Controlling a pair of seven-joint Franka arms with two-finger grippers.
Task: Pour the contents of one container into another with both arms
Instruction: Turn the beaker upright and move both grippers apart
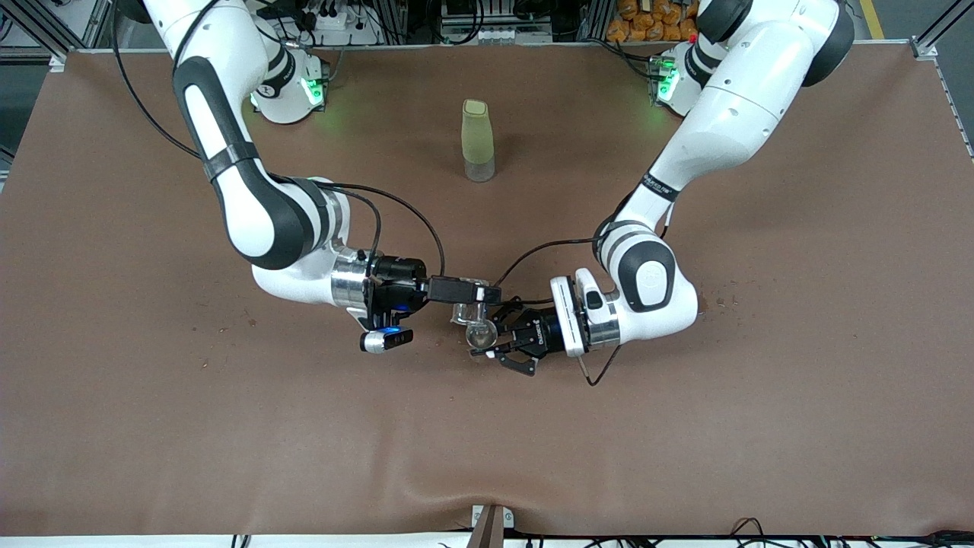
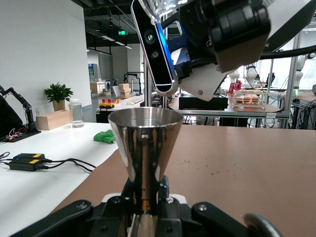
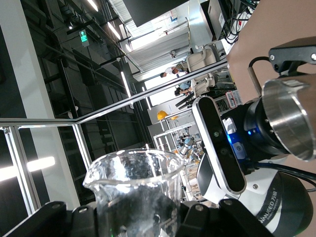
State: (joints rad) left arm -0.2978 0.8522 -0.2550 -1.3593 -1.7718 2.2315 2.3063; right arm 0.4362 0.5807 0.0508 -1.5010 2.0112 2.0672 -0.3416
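Left gripper is clamped on the steel jigger, upright to catch the pour. Right gripper is clenched on the glass beaker, tilted near the jigger's mouth.

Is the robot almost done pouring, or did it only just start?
Both pick-ups look done: the left hand is shut on a steel jigger, the right hand on a glass beaker. The beaker is tipped beside the jigger's mouth now. I see no liquid flowing, so finishing the pour and setting both down remains.
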